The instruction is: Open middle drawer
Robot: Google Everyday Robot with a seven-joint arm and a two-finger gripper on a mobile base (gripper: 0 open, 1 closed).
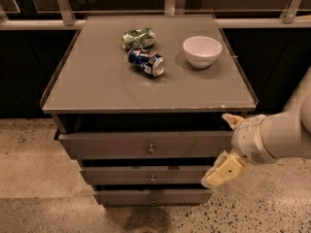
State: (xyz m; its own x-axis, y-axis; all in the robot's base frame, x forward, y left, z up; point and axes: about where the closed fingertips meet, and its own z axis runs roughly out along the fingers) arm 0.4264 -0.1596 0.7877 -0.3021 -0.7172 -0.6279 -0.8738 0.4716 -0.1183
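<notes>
The middle drawer (121,174) is the second, low grey-brown front of the cabinet, with a small round metal knob (152,178) at its centre. It looks shut, set between the taller top drawer (107,145) and the lowest drawer (126,197). My gripper (216,149) is at the right end of the drawer fronts, right of the knob. It is open and empty: one cream finger (232,120) points up by the top drawer's corner, and the other finger (222,172) hangs level with the middle drawer.
On the cabinet top (97,81) lie a green crushed can (138,37) and a blue can (146,62), with a white bowl (202,50) to their right. Speckled floor (34,178) lies around the cabinet. A dark railing wall (29,57) stands behind it.
</notes>
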